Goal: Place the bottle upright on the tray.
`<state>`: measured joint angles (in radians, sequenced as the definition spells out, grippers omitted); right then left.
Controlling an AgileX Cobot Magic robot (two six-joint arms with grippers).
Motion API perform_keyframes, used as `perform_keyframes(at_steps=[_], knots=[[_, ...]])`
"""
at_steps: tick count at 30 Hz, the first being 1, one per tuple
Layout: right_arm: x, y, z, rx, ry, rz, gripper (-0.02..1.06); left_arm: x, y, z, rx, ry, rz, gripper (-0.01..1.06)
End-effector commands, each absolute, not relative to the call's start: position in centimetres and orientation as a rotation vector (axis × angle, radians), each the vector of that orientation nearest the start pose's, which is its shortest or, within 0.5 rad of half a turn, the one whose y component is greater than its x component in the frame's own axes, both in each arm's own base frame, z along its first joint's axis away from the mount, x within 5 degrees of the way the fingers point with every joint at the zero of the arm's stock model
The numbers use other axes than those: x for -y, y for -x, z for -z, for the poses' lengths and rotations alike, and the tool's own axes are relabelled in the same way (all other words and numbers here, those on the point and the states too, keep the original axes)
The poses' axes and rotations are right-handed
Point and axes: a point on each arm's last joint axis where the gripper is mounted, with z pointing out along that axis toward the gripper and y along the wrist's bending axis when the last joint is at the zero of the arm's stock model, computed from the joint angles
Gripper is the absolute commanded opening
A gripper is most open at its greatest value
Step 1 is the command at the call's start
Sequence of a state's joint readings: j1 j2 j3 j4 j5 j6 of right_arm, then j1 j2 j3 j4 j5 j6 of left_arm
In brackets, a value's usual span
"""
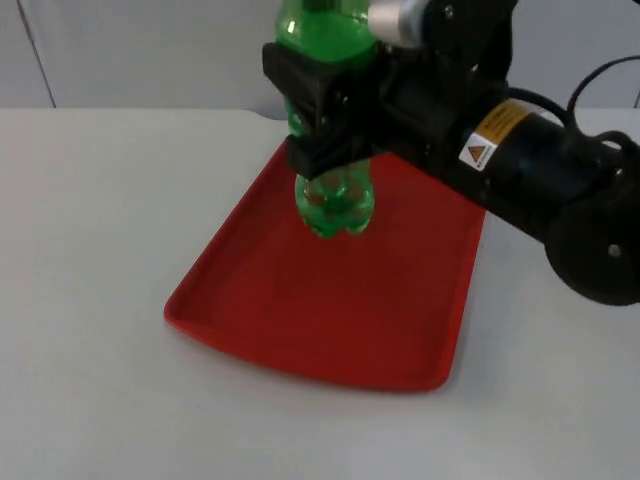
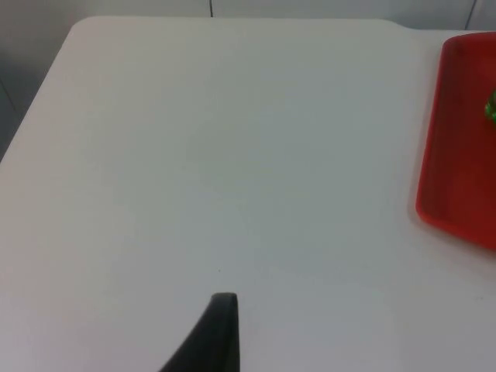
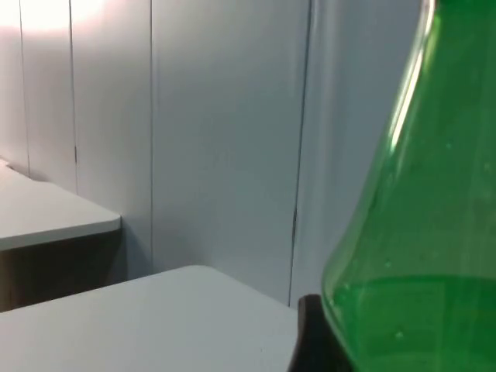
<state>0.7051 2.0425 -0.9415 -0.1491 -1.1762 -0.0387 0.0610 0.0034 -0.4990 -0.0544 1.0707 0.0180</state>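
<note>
From the top we see the right gripper [image 1: 325, 130] clamped around the middle of the green bottle [image 1: 335, 205], which is upright with its base below the fingers, though we cannot tell whether it is on or above the red tray [image 1: 300, 310], and behind the gripper the arm bears a yellow warning label [image 1: 493, 128] whose small writing we cannot read. In the left wrist view the left gripper [image 2: 213, 333] waits over the white table [image 2: 194, 155], well apart from the tray's edge [image 2: 453, 155], and we cannot tell how far its fingers stand open. In the right wrist view the bottle's green wall [image 3: 418, 256] presses right against the black fingertip [image 3: 310, 337], with the grey partition wall [image 3: 217, 139] beyond.
</note>
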Motion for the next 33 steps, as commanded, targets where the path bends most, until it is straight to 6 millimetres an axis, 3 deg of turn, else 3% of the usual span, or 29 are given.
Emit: perform_keyframes(at_steps=[1, 18, 33], knots=[[-27.4, -30.1, -17.3, -1.228, 0.648, -0.614, 0.0, 0.5, 0.5, -27.5, -2.061, 0.031, 0.029, 1.05], [-30.5, -33.7, -12.2, -1.258, 0.639, -0.636, 0.0, 0.5, 0.5, -27.5, -2.061, 0.031, 0.029, 1.05], [-30.5, -33.7, -9.2, -1.318, 0.663, -0.624, 0.0, 0.5, 0.5, -27.5, -2.061, 0.031, 0.029, 1.05]])
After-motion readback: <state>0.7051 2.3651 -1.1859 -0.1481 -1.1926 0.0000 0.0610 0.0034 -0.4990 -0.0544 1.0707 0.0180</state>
